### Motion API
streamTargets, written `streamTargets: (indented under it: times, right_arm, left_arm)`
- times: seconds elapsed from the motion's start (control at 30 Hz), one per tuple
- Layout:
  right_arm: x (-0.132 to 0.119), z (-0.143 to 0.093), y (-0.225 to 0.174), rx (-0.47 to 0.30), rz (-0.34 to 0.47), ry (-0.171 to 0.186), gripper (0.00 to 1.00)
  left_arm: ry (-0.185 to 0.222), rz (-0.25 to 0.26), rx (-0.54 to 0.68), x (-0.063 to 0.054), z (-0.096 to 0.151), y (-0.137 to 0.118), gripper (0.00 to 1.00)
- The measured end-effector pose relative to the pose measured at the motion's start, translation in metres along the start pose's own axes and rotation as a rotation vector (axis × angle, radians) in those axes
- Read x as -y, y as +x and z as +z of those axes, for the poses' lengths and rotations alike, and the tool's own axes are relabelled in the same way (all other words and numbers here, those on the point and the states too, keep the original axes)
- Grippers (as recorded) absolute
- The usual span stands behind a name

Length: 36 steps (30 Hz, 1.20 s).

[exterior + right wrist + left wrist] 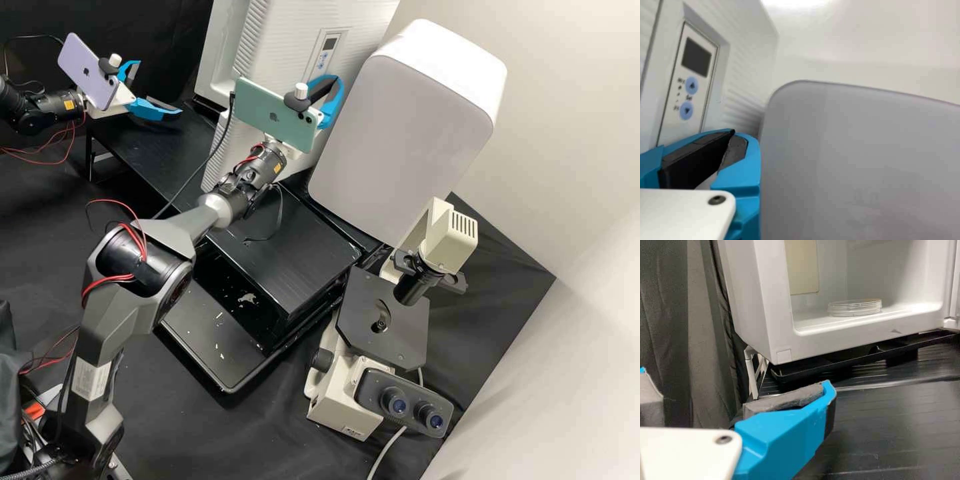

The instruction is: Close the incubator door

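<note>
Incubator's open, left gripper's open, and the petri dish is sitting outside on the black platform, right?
Not the dish: the left wrist view shows the petri dish inside the incubator, on its chamber floor. The rest holds: the incubator is open, and the high view shows the left gripper open.

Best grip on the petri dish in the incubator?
I'd pinch the petri dish across opposite sides of its rim, coming in level through the open front of the incubator. It's round, shallow and lying flat on the chamber floor, with its front side facing the opening.
</note>
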Motion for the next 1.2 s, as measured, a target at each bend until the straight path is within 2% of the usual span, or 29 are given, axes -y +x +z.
streamTargets:
  times: [0.13, 0.3, 0.37, 0.93, 1.2]
  right_arm:
    - [0.011, -0.016, 0.001, -0.030, -0.064, -0.011, 0.00]
    - [0.017, -0.032, 0.003, -0.080, -0.104, -0.041, 0.00]
    - [0.019, -0.034, 0.003, -0.083, -0.110, -0.039, 0.00]
    - [0.035, -0.022, 0.005, -0.053, -0.152, -0.043, 0.00]
    - [0.041, -0.013, 0.011, -0.040, -0.155, -0.071, 0.00]
  left_arm:
    - [0.000, 0.000, 0.000, 0.000, 0.000, 0.000, 1.00]
    - [0.000, 0.000, 0.000, 0.000, 0.000, 0.000, 1.00]
    - [0.000, 0.000, 0.000, 0.000, 0.000, 0.000, 1.00]
    - [-0.001, 0.001, -0.007, 0.000, -0.002, 0.000, 1.00]
    - [-0.001, 0.001, -0.007, 0.000, -0.002, 0.000, 1.00]
